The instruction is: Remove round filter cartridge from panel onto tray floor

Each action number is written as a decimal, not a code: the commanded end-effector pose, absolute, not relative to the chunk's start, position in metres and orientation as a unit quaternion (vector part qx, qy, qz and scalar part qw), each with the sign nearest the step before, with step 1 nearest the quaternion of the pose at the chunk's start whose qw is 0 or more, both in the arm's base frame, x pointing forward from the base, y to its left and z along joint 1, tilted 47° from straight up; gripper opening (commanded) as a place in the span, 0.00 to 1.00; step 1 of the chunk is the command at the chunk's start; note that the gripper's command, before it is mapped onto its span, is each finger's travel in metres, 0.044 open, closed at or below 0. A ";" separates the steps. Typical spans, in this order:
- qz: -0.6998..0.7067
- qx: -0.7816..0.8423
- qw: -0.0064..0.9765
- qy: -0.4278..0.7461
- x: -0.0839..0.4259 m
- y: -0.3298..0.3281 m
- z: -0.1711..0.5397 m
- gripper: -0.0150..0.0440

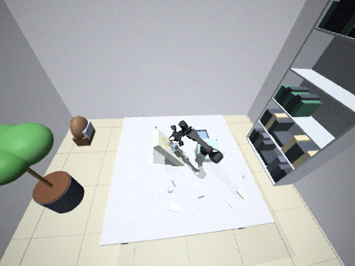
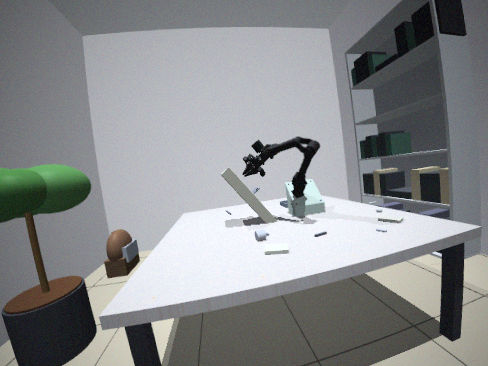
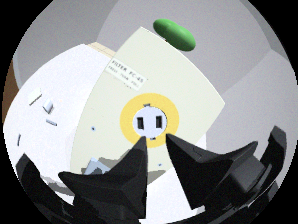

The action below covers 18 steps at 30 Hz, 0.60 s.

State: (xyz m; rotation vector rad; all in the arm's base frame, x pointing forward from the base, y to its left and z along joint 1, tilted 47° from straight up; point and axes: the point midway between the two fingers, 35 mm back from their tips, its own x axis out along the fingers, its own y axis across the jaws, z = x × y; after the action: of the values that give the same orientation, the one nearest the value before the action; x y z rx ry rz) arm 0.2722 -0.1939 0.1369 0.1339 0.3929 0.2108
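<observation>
Tabletop shadows blur the tray (image 1: 202, 133); the claw (image 1: 176, 135) (image 2: 254, 165) (image 3: 156, 139), slightly open, grips nothing

Panel (image 1: 157, 143) (image 2: 248, 195) (image 3: 110, 107) cream w/ yellow ring (image 1: 164, 140) (image 3: 128, 120); gripper (image 1: 173, 135) (image 2: 245, 174) (image 3: 156, 139) blk.

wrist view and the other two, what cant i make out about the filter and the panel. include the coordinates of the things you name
- Slot depth: the slots on the cartridge (image 3: 149, 129) are too small and dark in the wrist view.
- Small print: the label's (image 3: 118, 71) lower line is blurred in the wrist view.
- Cartridge face: in the exterior view the panel (image 1: 159, 146) (image 2: 247, 195) (image 3: 102, 107) is nearly edge-on, hiding it.
- Panel's back: turned away in the wrist view.
</observation>
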 end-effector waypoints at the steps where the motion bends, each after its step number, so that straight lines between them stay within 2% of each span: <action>1: 0.104 0.071 0.972 0.198 0.277 -0.192 0.132 0.41; 18: 0.103 0.072 0.973 0.193 0.302 -0.184 0.124 0.41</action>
State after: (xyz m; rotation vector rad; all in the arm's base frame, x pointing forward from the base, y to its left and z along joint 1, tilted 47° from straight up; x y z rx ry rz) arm 0.2987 -0.1858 0.1283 0.1353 0.3849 0.2102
